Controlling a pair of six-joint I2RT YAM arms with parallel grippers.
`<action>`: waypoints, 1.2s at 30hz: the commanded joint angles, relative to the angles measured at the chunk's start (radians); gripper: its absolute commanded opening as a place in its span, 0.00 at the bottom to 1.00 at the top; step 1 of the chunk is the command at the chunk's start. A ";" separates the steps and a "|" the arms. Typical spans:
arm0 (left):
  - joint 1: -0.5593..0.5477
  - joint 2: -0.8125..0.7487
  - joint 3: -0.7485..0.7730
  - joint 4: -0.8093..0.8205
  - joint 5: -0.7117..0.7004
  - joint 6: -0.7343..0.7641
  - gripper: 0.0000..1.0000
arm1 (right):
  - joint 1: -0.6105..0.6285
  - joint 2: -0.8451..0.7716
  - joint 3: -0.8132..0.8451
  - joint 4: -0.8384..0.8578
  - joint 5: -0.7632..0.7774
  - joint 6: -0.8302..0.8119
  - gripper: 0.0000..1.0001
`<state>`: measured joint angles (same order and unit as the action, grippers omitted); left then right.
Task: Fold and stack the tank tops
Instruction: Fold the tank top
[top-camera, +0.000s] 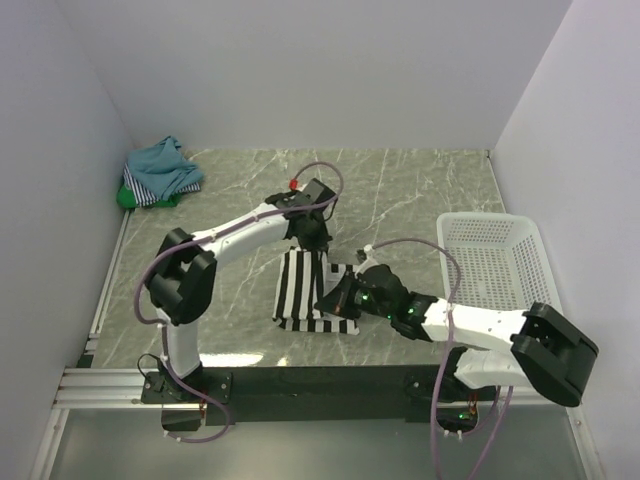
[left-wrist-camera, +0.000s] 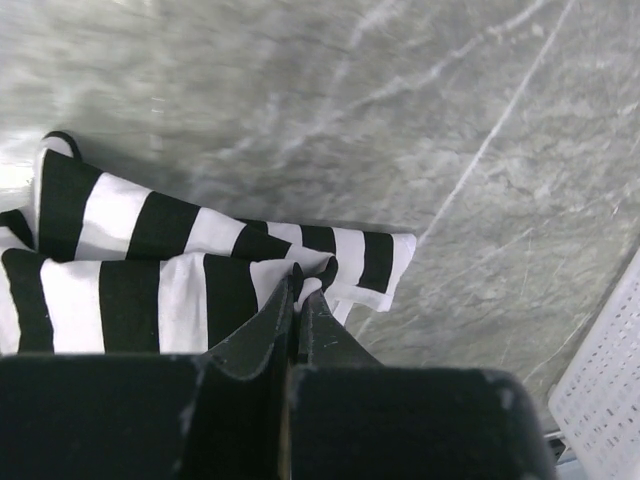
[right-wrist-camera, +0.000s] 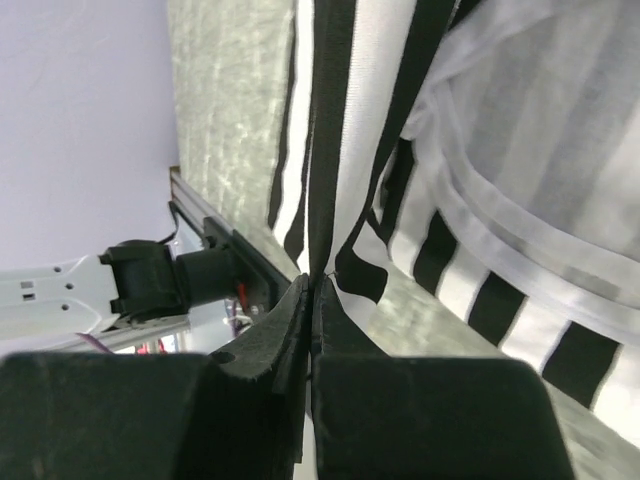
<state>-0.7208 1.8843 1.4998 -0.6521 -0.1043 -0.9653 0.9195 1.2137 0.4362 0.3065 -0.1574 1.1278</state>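
Observation:
The black-and-white striped tank top (top-camera: 305, 288) lies partly folded on the marble table in front of the arms. My left gripper (top-camera: 312, 240) is shut on its far edge; in the left wrist view the gripper (left-wrist-camera: 297, 288) pinches a fold of the striped tank top (left-wrist-camera: 150, 260). My right gripper (top-camera: 333, 300) is shut on its near right edge; in the right wrist view the gripper (right-wrist-camera: 313, 283) clamps a hanging edge of the striped tank top (right-wrist-camera: 480, 150). A pile of other tank tops (top-camera: 160, 172), teal on top, thin-striped and green beneath, lies at the far left corner.
A white plastic lattice basket (top-camera: 495, 262) stands at the right of the table; its edge shows in the left wrist view (left-wrist-camera: 600, 385). White walls close in the table on three sides. A metal rail (top-camera: 110, 385) runs along the near edge.

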 joint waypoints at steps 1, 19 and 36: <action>-0.020 0.054 0.106 0.120 -0.123 -0.041 0.01 | 0.007 -0.080 -0.066 0.023 -0.100 0.033 0.00; -0.149 0.274 0.359 0.049 -0.175 -0.087 0.02 | -0.079 -0.505 -0.292 -0.291 0.085 0.092 0.00; -0.177 0.208 0.289 0.305 -0.051 0.020 0.48 | -0.120 -0.629 -0.200 -0.797 0.396 0.082 0.17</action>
<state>-0.9058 2.1822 1.7992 -0.4618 -0.1886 -1.0019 0.8013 0.5915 0.1707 -0.3714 0.1238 1.2148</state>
